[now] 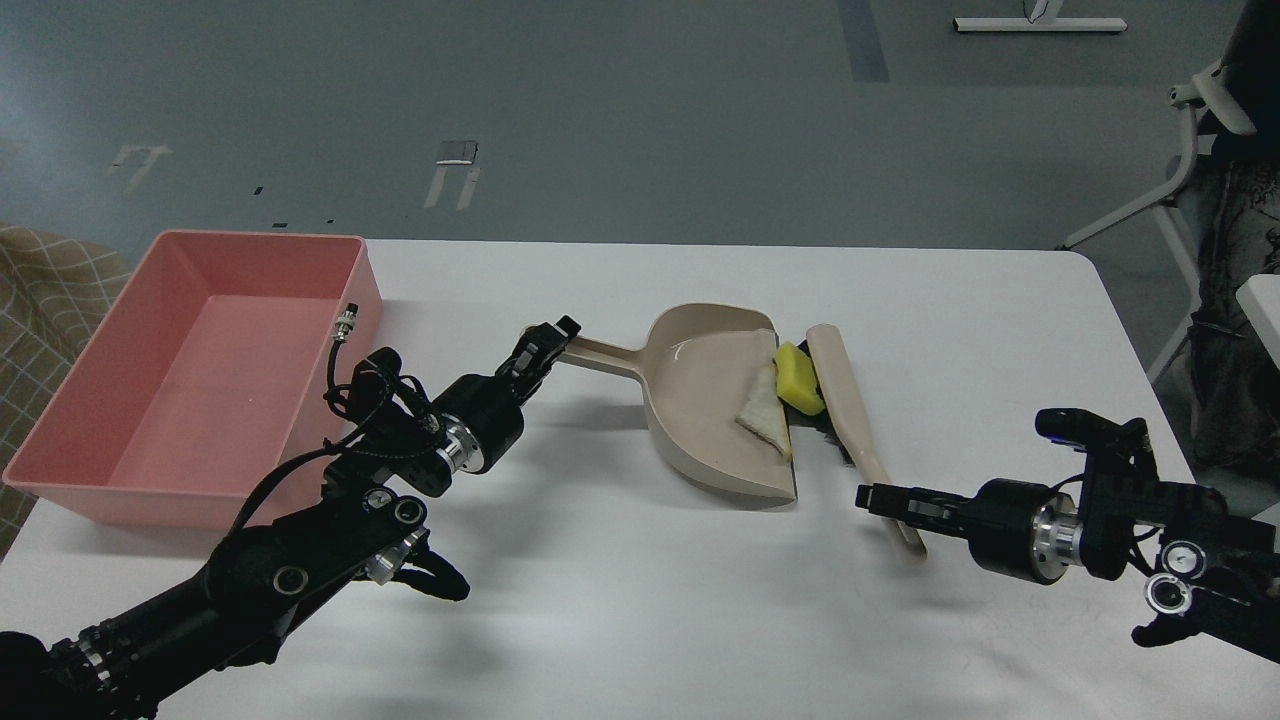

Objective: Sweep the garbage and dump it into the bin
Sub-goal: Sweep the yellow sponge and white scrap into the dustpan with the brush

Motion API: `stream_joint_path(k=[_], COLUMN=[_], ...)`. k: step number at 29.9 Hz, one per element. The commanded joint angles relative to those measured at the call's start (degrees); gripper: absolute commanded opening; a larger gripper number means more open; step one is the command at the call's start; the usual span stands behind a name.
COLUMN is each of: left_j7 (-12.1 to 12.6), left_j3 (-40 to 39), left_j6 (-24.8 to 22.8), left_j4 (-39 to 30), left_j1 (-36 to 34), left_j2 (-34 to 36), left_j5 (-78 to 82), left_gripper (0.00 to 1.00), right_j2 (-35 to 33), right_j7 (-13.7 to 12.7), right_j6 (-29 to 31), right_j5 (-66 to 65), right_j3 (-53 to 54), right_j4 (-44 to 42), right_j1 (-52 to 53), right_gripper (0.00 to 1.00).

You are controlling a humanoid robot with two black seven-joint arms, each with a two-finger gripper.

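While notched and bright yellow, the sponge scrap (799,378) touches the beige-white strip (763,412)

A: lighting ok?
B: bright, even, overhead. White table (640,620) near blown out, soft shadows under both arms + dustpan (715,420). Small glare spot inside the pan.
A: focus?
B: sharp centre, floor bg dimmer, slight softness at edges.

Bare table (620,620) between forearms, open passage. Dustpan (715,405) and brush (845,400) block centre. Bin (200,370) fills left edge; clear strip between bin and dustpan, crossed by left gripper (548,345).
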Motion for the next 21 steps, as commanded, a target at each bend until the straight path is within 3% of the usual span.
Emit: stream_joint_path(k=[1,10,15,21], left_j7=[0.00,-0.09,-0.53,-0.88], left_j3=[0.01,-0.17,-4.47,-8.51], left_j6=[0.04,0.13,0.04,-0.14], left_j4=[-0.05,-0.05,-0.05,0.04], left_j1=[0.01,0.09,0.80,0.89], left_j2=[0.02,-0.15,-0.50,-0.33], left_j5=[0.00,-0.08,-5.34,-16.68], left_gripper=[0.00,0.00,0.00,0.00], right_j2=[1.84,1.41,-3.60,-14.13], right_j7=[0.27,0.88,0.88,0.97], right_j6=[0.33,0.42,0.51,1.47], right_j5=[0.10,0.72,0.81,1.51], right_j3=[0.11,0.81,2.66,5.29], right_j4=[0.05,3.74,6.55,11.03], right_j1=[0.54,2.92,2.92,2.30], right_gripper=[0.00,0.00,0.00,0.00])
